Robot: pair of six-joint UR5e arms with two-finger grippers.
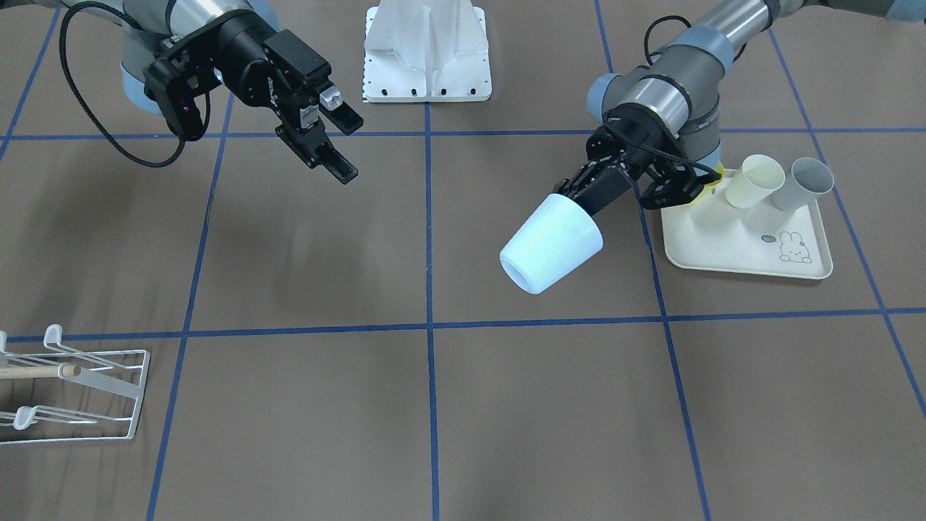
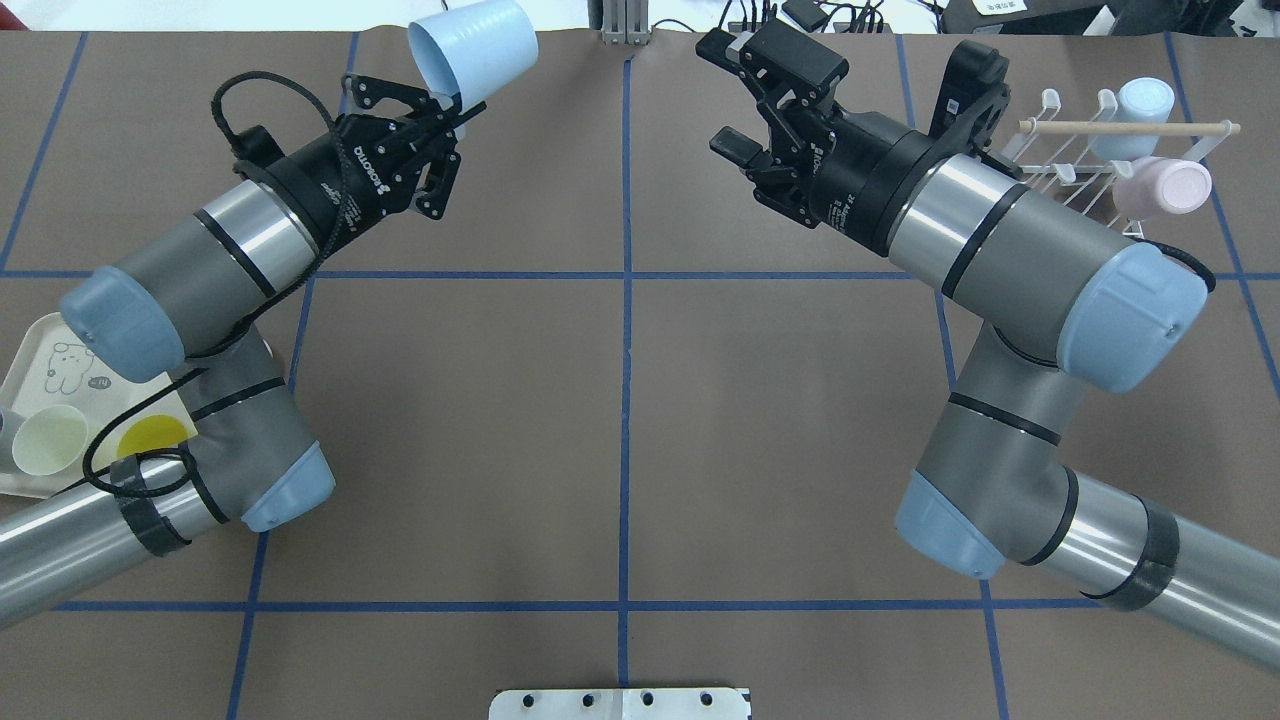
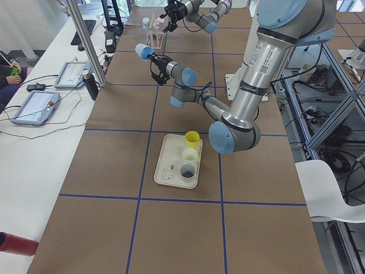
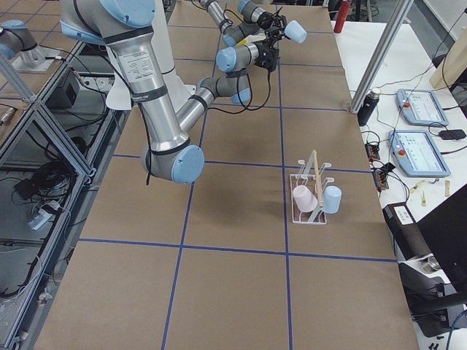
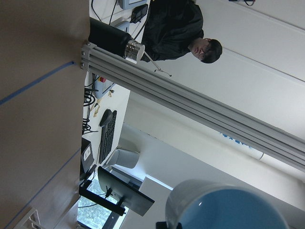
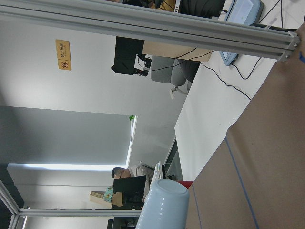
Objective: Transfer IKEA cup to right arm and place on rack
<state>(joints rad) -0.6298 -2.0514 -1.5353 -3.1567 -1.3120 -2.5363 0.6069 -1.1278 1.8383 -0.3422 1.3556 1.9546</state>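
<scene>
The IKEA cup is light blue and is held in the air over the table. My left gripper is shut on its rim, with the base pointing away from the wrist. In the overhead view the cup tilts at the far left-centre above that gripper. My right gripper on the right arm stands open and empty, a gap apart from the cup. From the front its jaws are spread wide. The white wire rack stands at the far right.
A light blue cup and a pink cup hang on the rack. A cream rabbit-print tray under my left arm holds a cream cup, a grey cup and a yellow one. People sit beyond the table.
</scene>
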